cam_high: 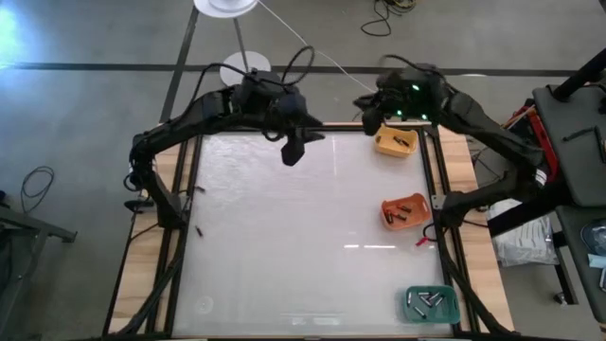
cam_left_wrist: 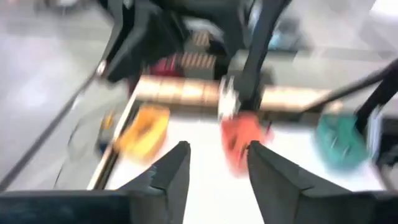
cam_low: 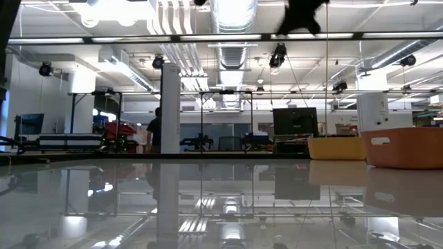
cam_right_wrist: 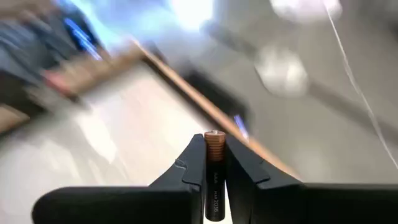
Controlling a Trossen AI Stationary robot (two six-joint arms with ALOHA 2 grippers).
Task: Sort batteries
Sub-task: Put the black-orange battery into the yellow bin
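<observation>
My right gripper [cam_high: 370, 116] hangs high over the table's far edge, just left of the yellow tray [cam_high: 396, 142], and is shut on a dark battery with a copper end [cam_right_wrist: 213, 144]. My left gripper [cam_high: 292, 152] hovers open above the far middle of the white table, touching nothing; its fingers show open in the left wrist view [cam_left_wrist: 217, 167]. Batteries lie in the yellow tray, in the orange tray [cam_high: 404, 210] and, silvery ones, in the green tray [cam_high: 431, 303]. A loose battery [cam_high: 199, 230] lies by the left rail. My right gripper pinches the battery between its two fingers on the dark body [cam_right_wrist: 213, 186]. The battery lies along the fingers, its copper end [cam_right_wrist: 213, 143] sticking out just past the fingertips. It is lifted clear of the table.
The three trays stand in a row along the table's right side, yellow farthest and green nearest. A small reddish piece [cam_high: 423, 241] lies by the right rail below the orange tray. Black frame rails border the white surface. A lamp stand [cam_high: 237, 68] rises behind the far edge.
</observation>
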